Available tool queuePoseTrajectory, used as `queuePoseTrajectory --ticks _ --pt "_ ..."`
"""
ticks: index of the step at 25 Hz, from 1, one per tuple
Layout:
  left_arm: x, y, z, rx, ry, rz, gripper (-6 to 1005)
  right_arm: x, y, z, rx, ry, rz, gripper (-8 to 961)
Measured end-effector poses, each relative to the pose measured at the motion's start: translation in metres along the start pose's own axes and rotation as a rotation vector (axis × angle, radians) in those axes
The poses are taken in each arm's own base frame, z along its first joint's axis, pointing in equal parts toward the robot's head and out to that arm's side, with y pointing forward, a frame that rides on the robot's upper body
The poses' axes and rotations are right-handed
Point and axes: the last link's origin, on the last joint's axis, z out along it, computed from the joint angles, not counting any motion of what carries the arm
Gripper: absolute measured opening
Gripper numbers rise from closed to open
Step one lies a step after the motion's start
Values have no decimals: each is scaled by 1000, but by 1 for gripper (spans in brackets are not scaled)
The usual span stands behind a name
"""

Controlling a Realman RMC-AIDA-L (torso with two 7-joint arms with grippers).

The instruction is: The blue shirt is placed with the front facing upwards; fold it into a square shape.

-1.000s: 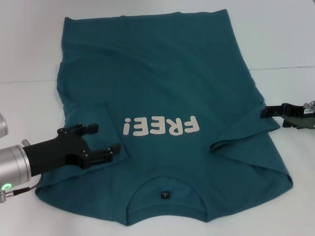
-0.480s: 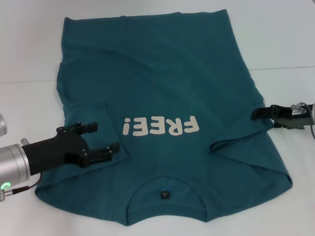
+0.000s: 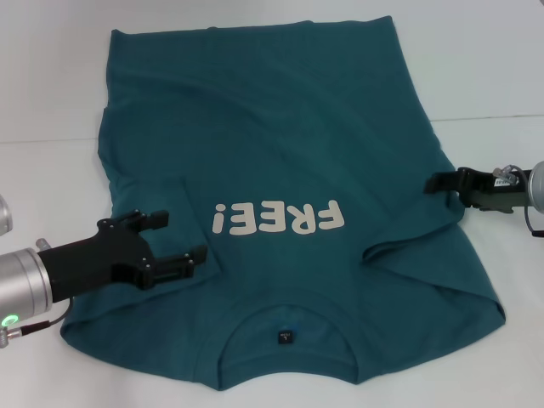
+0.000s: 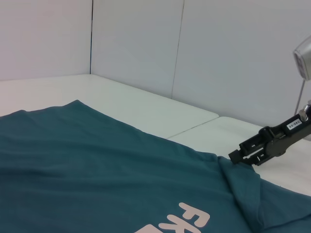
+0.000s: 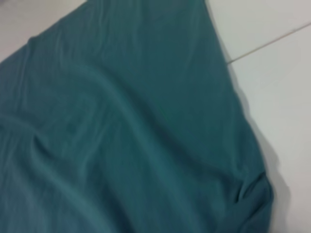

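One blue shirt (image 3: 280, 170), two grippers, one white table (image 3: 51, 85).

Left gripper (image 3: 174, 240) sits at the robot's left, over the shirt's left sleeve area near the collar end. Its two black fingers (image 3: 183, 262) are spread apart with nothing between them, so it is released. Whether they touch the cloth, cannot tell.

The shirt lies flat on the table, front up, filling most of the middle. Its long axis runs away from the robot: collar (image 3: 287, 327) with one small dark label (image 3: 285, 337) at the near edge, hem at the far edge. The off-white "FREE!" lettering (image 3: 279, 219) reads upside down in the head view. Both sleeves are already folded in over the body; the one on the right makes a raised ridge of folds (image 3: 408, 255) near the lettering. Some wrinkles run across the chest.

Right gripper (image 3: 435, 181) reaches in from the right, its black tip at the shirt's right edge, about level with the lettering. The left wrist view shows it (image 4: 238, 156) touching or just over the cloth edge there. Cannot tell if its fingers are apart or pressed together.

A seam line (image 3: 484, 117) crosses the table beyond the right gripper. White wall panels (image 4: 136, 43) stand behind the table.
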Motion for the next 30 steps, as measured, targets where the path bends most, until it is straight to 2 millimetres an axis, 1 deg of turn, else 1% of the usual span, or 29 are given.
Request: queuePoseTrajectory --ticks 3,8,13,22,27,30 --pt "0 0 0 -1 0 1 904 -2 -2 -2 -3 -11 12 805" --pt "2 0 1 -1 1 5 905 -3 -4 -3 4 -12 -11 570" --pt "3 0 2 -2 3 8 905 2 -4 -2 -1 -6 -38 317" --pt "2 0 1 -1 10 4 905 0 -1 -7 -34 5 -69 107" --pt "0 1 1 -2 11 9 905 8 -5 -10 -53 32 -56 39" --pt "0 1 1 -1 14 6 905 8 -4 -15 -83 33 -39 35"
